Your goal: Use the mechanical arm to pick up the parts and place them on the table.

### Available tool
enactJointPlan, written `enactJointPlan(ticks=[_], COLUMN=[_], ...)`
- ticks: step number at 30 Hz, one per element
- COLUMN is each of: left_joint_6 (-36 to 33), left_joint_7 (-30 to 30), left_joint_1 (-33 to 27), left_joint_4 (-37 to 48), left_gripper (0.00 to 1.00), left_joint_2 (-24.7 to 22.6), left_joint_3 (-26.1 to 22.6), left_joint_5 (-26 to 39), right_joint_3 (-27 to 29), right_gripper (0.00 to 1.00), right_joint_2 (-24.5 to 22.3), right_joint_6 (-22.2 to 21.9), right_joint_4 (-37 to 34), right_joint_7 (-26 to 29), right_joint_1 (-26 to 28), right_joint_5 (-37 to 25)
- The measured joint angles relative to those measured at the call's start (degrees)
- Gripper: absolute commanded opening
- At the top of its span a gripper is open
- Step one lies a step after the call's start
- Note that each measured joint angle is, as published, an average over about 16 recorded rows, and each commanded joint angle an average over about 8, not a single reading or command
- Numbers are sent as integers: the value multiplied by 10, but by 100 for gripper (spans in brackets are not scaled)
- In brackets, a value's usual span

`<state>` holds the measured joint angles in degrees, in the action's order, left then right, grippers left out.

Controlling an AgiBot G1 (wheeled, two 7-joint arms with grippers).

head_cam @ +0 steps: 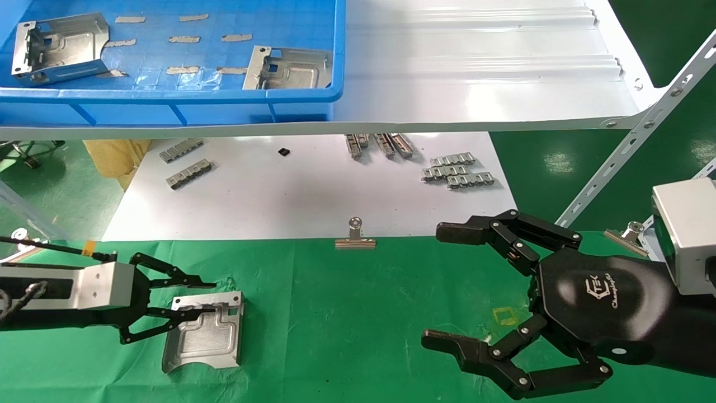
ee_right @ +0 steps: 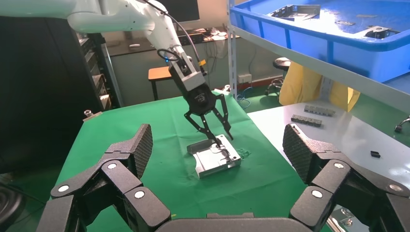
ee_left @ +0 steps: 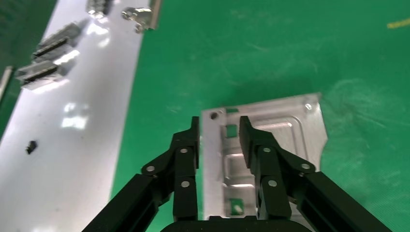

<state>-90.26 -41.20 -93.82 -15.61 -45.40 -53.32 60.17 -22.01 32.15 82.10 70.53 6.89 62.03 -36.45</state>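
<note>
Binder clip beyond part, left tool above

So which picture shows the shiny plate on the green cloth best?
The left wrist view: the plate shows close up, between the left gripper's open jaws. The head view shows it whole but smaller. The right wrist view shows it far off.

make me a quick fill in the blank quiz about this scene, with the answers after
1. The metal plate under the left gripper lies on the ____ cloth.
2. The blue bin on the shelf holds ____ more metal plates.
3. The right gripper holds nothing, and its fingers are ____.
4. The binder clip sits at the edge of the ____ board.

Answers: green; two; open; white
</note>
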Motion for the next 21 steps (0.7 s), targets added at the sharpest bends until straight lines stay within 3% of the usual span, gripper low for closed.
enactJointPlan(ticks=[12,21], left_joint_6=[-15,-14], left_joint_7=[87,107], left_joint_1=[24,38], left_joint_4=[-26,-47], left_gripper=[100,100], left_joint_2=[27,35], left_joint_3=[7,18], left_joint_5=[-84,-101], right_joint_3=[0,0], right_gripper=[100,100], right_joint_2=[0,0], right_joint_6=[0,0], right_joint_4=[0,0], right_joint_7=[0,0], right_joint_1=[0,0], right_joint_5=[0,0])
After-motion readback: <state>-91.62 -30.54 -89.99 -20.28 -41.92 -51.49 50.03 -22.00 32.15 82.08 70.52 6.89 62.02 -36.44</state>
